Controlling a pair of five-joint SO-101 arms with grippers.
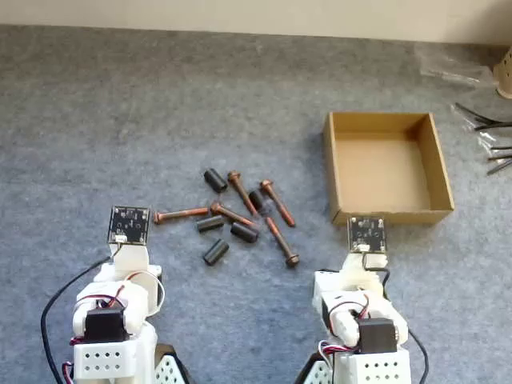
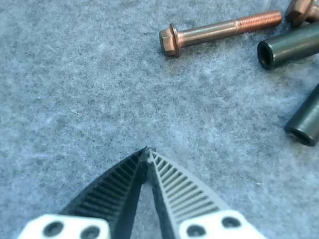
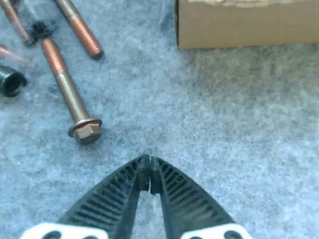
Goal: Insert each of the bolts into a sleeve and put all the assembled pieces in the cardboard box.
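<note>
**Both end effectors pressed shut and empty, bolts and sleeves loose ahead of them**

The left end effector (image 2: 148, 153) hangs low over the grey bench (image 1: 96, 112). Its two ribbed fingers (image 2: 117, 184) are pressed together at the tips with nothing between them. Ahead of it, toward the other arm, a copper bolt (image 2: 219, 31) lies flat and crosswise to the fingers, with its hex head the end nearest the end effector. A dark sleeve (image 2: 289, 47) lies just beside the bolt's threaded end. A second sleeve (image 2: 305, 122) lies near that one, closer in.

The right end effector (image 3: 149, 162) is likewise closed tip to tip and pinches nothing, low over the bench. Ahead of it and to its left, a long bolt (image 3: 67, 89) lies with its hex head and washer turned toward the end effector. Farther out on that side lie another bolt (image 3: 79, 27) and the open mouth of a black sleeve (image 3: 10, 82). Ahead and off to the right stands the cardboard box (image 3: 246, 25), with one side wall facing the fingers.

In the high view, the loose cluster (image 1: 240, 216) of bolts and sleeves lies on the bench ahead of and between the two end effectors. Several pieces cross or touch. The box stands well apart from the cluster, on the right end effector's side, its brown floor showing.
</note>
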